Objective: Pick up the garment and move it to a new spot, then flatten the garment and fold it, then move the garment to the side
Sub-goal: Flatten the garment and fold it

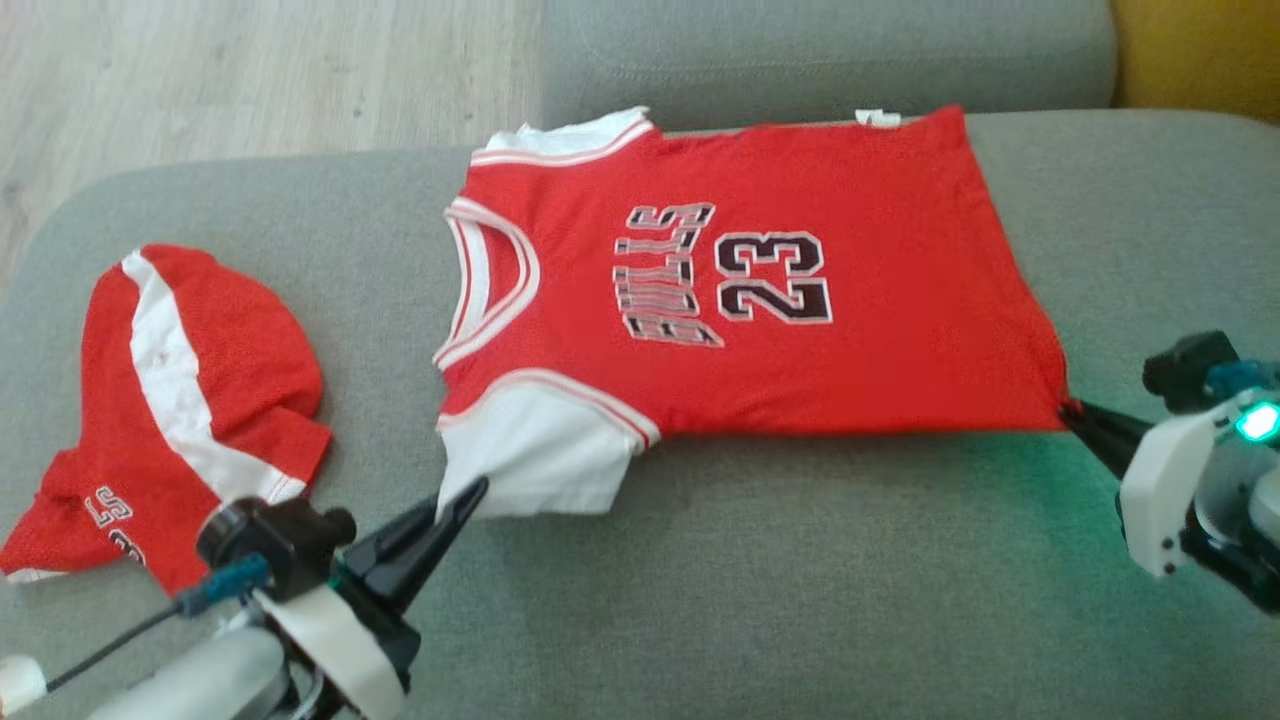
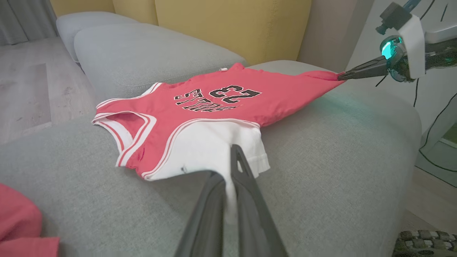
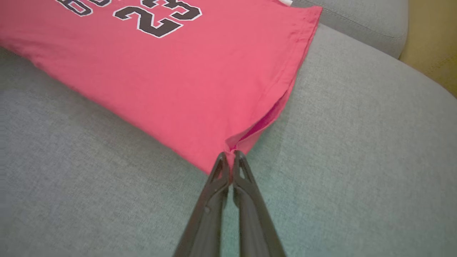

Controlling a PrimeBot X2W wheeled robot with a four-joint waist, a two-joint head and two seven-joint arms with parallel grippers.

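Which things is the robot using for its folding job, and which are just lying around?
For the job:
red basketball jersey with white sleeves
left gripper, shut on a white sleeve
right gripper, shut on the bottom corner
grey fabric sofa under it

Just lying about:
crumpled red shorts with a white stripe
pale wooden floor

Shorts (image 1: 200,370): lettering partly hidden behind the left arm (image 1: 270,545). Jersey (image 3: 178,71): collar end cut off by the right wrist view's top edge. Label (image 1: 878,117): too small to read.
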